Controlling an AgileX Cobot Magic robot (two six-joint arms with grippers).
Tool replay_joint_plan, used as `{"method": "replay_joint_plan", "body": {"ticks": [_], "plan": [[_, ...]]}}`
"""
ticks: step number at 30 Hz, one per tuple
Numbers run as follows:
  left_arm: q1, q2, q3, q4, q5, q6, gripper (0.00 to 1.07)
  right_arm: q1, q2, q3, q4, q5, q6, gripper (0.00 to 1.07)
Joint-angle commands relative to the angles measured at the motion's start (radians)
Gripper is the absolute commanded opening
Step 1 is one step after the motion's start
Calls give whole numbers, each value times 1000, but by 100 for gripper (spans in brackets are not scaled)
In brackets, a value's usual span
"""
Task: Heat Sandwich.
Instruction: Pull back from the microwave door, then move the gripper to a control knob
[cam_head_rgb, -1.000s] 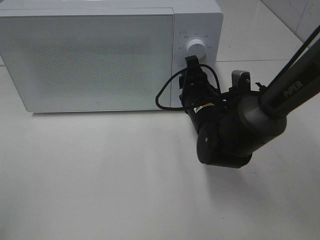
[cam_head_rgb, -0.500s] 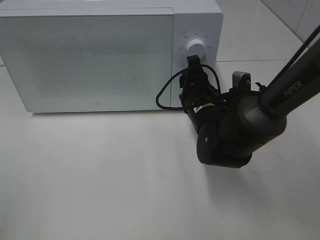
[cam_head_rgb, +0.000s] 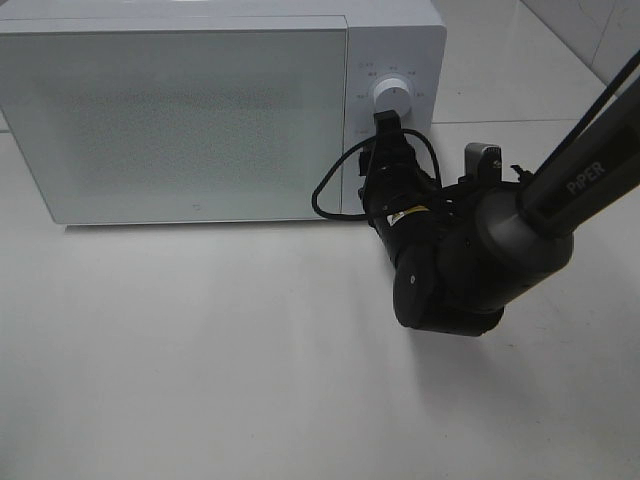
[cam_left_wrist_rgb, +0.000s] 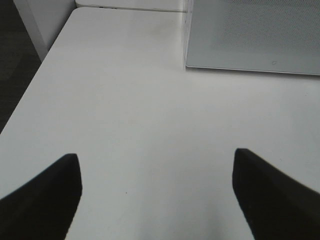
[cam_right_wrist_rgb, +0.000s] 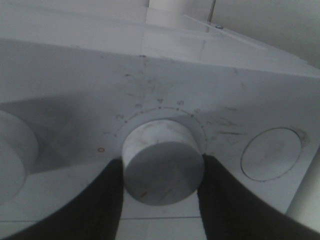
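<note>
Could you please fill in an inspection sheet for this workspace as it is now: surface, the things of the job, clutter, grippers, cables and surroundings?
Surface: white table, smooth, no spill seen.
Job's things: sandwich, nothing seen. The white microwave stands on the table with its door shut, and the frosted pane hides the inside.
Clutter: nothing seen.
Grippers: left gripper open above the table, holding nothing. Right gripper closed on a numbered dial on the microwave's control panel.
Cables: black cable loops out beside the right gripper, in front of the microwave.
Surroundings: dark floor beyond the table's edge.
</note>
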Motion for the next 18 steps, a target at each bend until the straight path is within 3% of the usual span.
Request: {"method": "replay_joint_plan", "body": {"ticks": [1, 6, 10, 14, 18], "plan": [[4, -17, 2, -6, -17, 1, 78, -1, -6, -3, 38, -190, 19, 3], [4, -17, 2, -6, -17, 1, 78, -1, -6, -3, 38, -190, 3, 9], [4, -17, 2, -6, -17, 1, 78, -1, -6, -3, 37, -190, -7, 20], [4, -17, 2, -6, -17, 1, 78, 0, -6, -3, 36, -190, -7, 41], [4, -17, 2, -6, -17, 1, 78, 1, -6, -3, 34, -190, -7, 53]]}}
